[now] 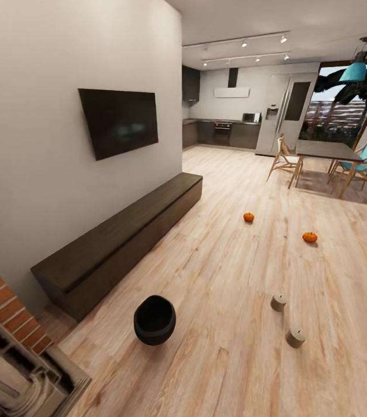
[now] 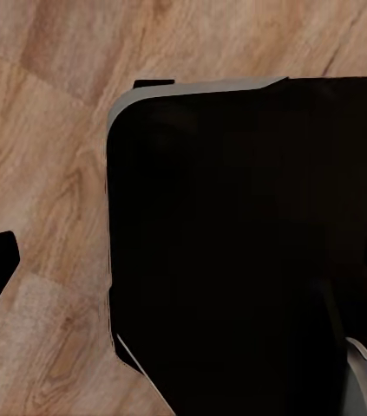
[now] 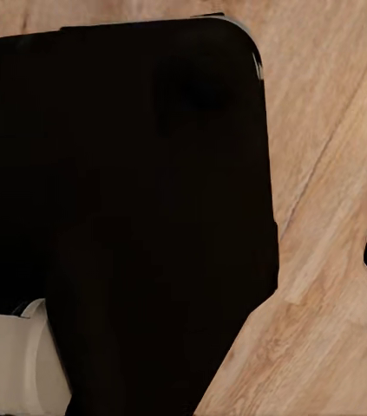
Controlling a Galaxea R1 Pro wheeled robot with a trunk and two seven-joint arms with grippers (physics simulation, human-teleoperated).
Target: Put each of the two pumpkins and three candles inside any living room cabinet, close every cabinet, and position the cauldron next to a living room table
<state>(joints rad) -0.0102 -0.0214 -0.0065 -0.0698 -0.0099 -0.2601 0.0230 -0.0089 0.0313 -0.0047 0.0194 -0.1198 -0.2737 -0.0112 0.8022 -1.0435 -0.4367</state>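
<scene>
Head view: living room, light wood-plank floor (image 1: 224, 359). Long low dark-brown cabinet (image 1: 120, 243) against the off-white wall, below the black wall TV (image 1: 120, 120); all fronts appear shut. Black cauldron (image 1: 154, 319) on the floor just off the cabinet's near end, close to the red-brick fireplace (image 1: 1, 301). Two candles upright on the floor, well apart from the cabinet: nearer candle (image 1: 296, 336), farther candle (image 1: 278, 302), close to one another. Beyond them two pumpkins on the floor: left pumpkin (image 1: 248, 217), right pumpkin (image 1: 309, 237), between the candles and the dining table (image 1: 328, 152) with its chairs. Kitchen at the far end.

Left wrist view: a large dark rounded-corner body of the robot (image 2: 252, 243) over plank flooring. End effector opening: cannot tell. Position relative to task items: cannot tell.

Right wrist view: similar dark body (image 3: 122, 217) over planks, pale rounded part (image 3: 18, 364) at its edge. End effector state: cannot tell.
</scene>
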